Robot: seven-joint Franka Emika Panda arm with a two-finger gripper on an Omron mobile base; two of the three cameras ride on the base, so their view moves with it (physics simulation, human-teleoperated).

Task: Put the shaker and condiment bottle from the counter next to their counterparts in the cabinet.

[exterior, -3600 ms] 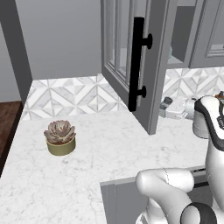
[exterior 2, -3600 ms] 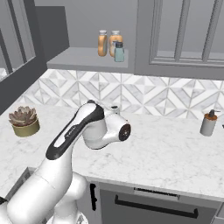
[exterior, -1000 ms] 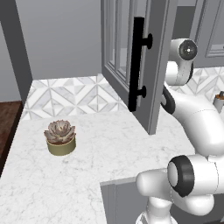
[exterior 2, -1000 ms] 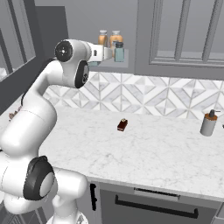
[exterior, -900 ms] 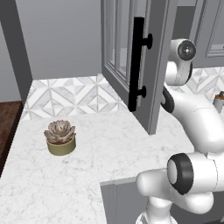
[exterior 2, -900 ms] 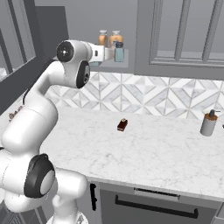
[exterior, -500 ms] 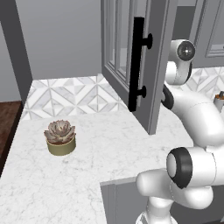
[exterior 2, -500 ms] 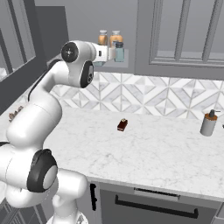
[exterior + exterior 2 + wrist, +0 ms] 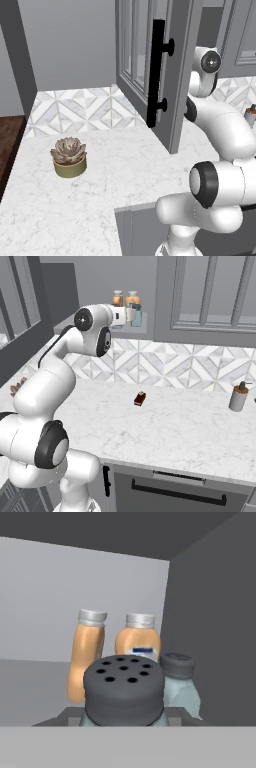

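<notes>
- We have the shaker (image 9: 123,693) in our hand (image 9: 131,316): in the hand view its dark perforated cap sits right in front of the camera between the jaws, which are drawn in narrow on its body.
- The shaker is up inside the open cabinet (image 9: 145,331), at shelf level; we cannot tell whether its base touches the shelf yet.
- Just beyond it stands its counterpart, a second pale shaker (image 9: 179,682) with a dark cap, close against the cabinet's right wall.
- Behind them are two orange bottles with pale caps: a tilted one (image 9: 87,654) and an upright one (image 9: 138,643) with a light label.
- We judge the task nearly done: with two orange bottles already on the shelf, the condiment bottle appears placed, and what is left is setting the shaker down and letting go.
- On the desk (image 9: 175,426) below remain a small brown block (image 9: 140,398), a grey dispenser bottle (image 9: 238,396) and a potted succulent (image 9: 69,156).
</notes>
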